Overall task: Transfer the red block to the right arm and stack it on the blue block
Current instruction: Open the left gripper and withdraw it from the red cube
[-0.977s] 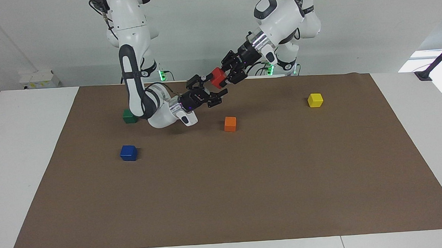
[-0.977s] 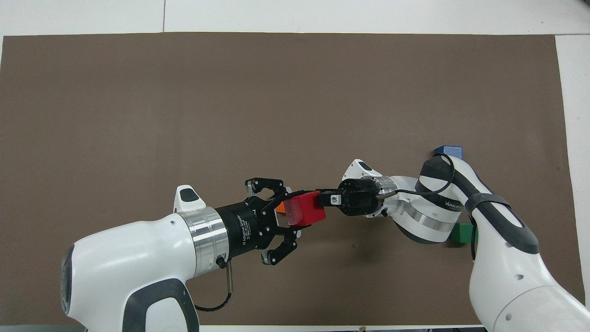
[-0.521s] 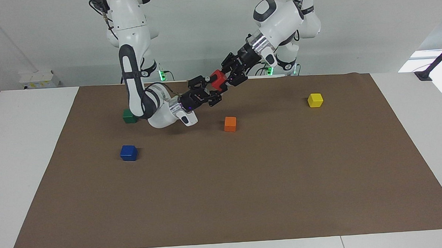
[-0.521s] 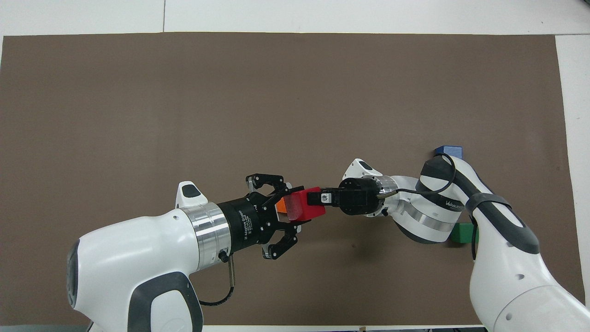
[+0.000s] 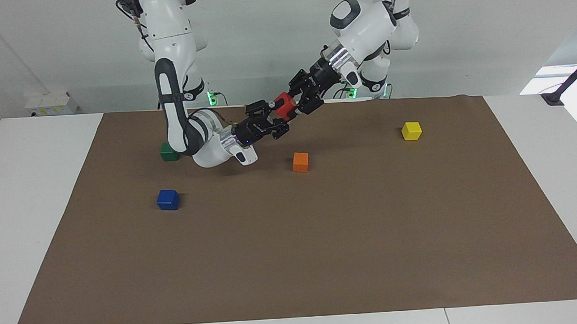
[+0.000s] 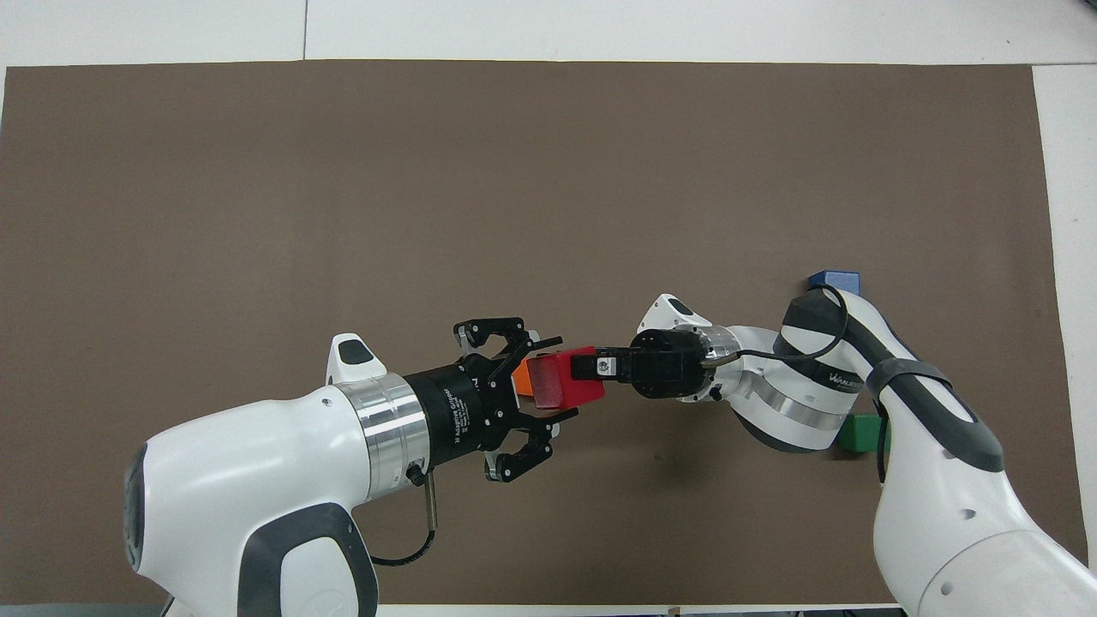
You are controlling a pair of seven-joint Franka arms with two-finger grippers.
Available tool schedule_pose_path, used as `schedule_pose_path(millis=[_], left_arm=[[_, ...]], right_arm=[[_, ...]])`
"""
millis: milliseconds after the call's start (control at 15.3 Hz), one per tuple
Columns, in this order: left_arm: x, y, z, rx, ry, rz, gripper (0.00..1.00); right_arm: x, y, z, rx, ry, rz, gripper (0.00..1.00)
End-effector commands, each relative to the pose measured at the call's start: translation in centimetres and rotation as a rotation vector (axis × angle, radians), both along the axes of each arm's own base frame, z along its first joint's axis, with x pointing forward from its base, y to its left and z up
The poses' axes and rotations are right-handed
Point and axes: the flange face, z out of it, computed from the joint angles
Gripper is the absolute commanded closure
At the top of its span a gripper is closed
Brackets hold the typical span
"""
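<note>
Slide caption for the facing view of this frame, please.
Mid-air handover: right gripper shut on the red block, left gripper opening beside it, blue block waiting on the mat.

My work place is a white table [image 5: 37, 202] with a big brown mat [image 5: 321, 248] that covers most of its top. At the edge nearest to me stands a plain white wall [image 5: 264, 41]. A small white box [image 5: 51, 103] sits at one corner. Bright light [image 5: 548, 80] comes at the opposite corner.
</note>
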Motion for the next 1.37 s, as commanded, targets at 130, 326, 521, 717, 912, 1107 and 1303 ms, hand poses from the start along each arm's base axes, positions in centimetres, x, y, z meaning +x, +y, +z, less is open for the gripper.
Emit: schedule_pose_path(millis=[130, 326, 521, 717, 912, 1107, 1303], left_arm=[[0.5, 0.2, 0.5, -0.013, -0.018, 0.003, 0.0], [1.2, 2.1, 0.7, 0.03, -0.003, -0.033, 0.0], [2.7, 4.1, 0.9, 0.083, -0.034, -0.055, 0.0], [4.7, 7.3, 1.1, 0.1, -0.084, -0.059, 0.0], [7.0, 12.7, 0.7, 0.13, -0.131, -0.076, 0.0], [8.6, 16.8, 0.6, 0.292, -0.217, -0.15, 0.0], [9.5, 21.1, 0.1, 0.404, -0.242, -0.201, 0.0]], right_arm=[[0.2, 0.1, 0.5, -0.002, -0.002, -0.014, 1.0], [0.3, 0.0, 0.4, -0.011, 0.004, -0.015, 1.0], [0.1, -0.2, 0.4, -0.019, 0.009, -0.005, 1.0], [0.2, -0.5, 0.7, -0.047, 0.011, -0.005, 1.0], [0.1, -1.1, 0.3, -0.093, 0.001, 0.013, 1.0], [0.6, -3.7, 0.7, -0.18, -0.023, 0.028, 1.0], [0.8, -5.0, 1.7, -0.251, -0.036, 0.035, 1.0]])
